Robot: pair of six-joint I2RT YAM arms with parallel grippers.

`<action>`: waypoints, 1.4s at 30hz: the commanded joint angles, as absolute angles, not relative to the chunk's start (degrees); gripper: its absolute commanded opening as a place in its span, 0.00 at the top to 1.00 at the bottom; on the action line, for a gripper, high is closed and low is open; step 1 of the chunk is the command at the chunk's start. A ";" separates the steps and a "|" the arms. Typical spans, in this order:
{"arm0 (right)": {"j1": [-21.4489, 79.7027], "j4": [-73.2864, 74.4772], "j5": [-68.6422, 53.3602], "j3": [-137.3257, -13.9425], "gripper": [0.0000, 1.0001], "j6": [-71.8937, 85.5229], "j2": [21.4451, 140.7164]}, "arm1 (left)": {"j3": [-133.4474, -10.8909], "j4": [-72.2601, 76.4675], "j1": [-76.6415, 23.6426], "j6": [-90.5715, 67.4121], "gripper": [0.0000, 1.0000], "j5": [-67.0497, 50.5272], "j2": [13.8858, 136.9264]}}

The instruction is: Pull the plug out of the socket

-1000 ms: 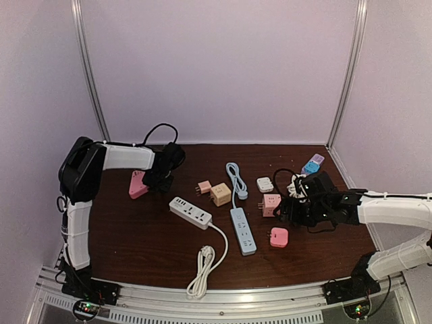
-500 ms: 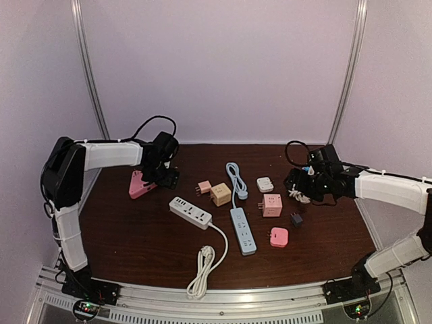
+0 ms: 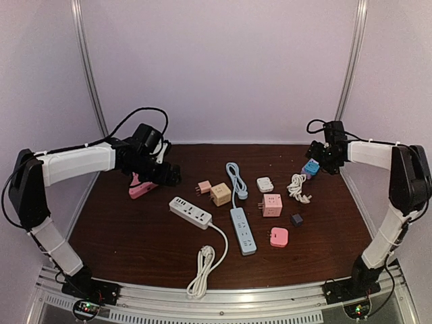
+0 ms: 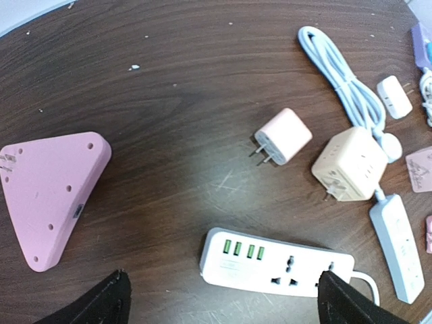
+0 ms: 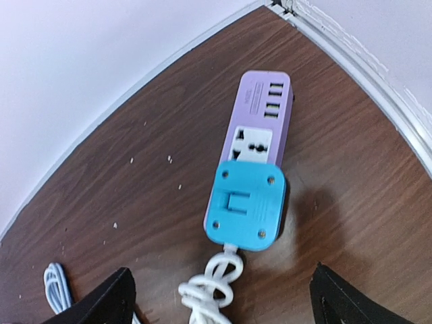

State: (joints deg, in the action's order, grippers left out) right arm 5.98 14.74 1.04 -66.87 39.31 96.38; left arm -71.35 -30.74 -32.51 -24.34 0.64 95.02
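Observation:
A small dark plug (image 3: 296,219) lies loose on the table, just right of the pink cube socket (image 3: 271,204) and apart from it. My right gripper (image 3: 322,156) hovers open at the back right corner. Below it lies a purple power strip (image 5: 258,131) with a blue square plug (image 5: 246,206) on its near end and a white cord (image 5: 210,290) trailing toward me. My left gripper (image 3: 164,175) hangs open at the back left, with nothing between its fingers. A pink triangular socket (image 4: 50,192) lies to its left, and a white power strip (image 4: 277,264) lies under its jaws.
A pink two-pin adapter (image 4: 283,137), a beige cube socket (image 4: 347,164), a light blue power strip (image 3: 243,231), a white adapter (image 3: 264,183), a pink flat adapter (image 3: 279,237) and a coiled white cord (image 3: 298,187) are spread over the middle. Enclosure walls stand close behind both grippers.
The right arm swung from the pink cube to the back right corner, leaving the dark plug on the table. The left gripper opened wide and drew back from the pink triangular socket.

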 commanded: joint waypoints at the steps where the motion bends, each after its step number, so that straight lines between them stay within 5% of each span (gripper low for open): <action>1: 2.52 18.85 3.81 -76.43 0.10 36.50 104.32 | -69.16 -28.21 -33.76 -25.79 0.02 -3.63 89.90; 12: -1.85 33.89 1.93 -103.01 0.16 33.02 125.76 | -67.31 -28.86 -33.91 -26.41 0.02 -4.40 84.93; 21: -1.76 36.00 -1.32 -109.47 0.19 33.69 133.14 | -66.88 -28.78 -33.93 -27.75 0.02 -5.01 84.42; 29: -0.74 35.63 -1.95 -108.91 0.35 32.56 135.30 | -67.68 -28.52 -33.93 -28.59 0.02 -7.14 84.09; 37: 1.68 31.25 -2.64 -100.23 0.75 29.93 128.74 | -63.79 -20.29 -33.93 -36.51 0.02 -15.73 83.44; 42: 4.12 30.21 -2.85 -95.06 0.86 25.75 121.30 | -58.59 -10.93 -33.93 -44.24 0.02 -22.28 83.60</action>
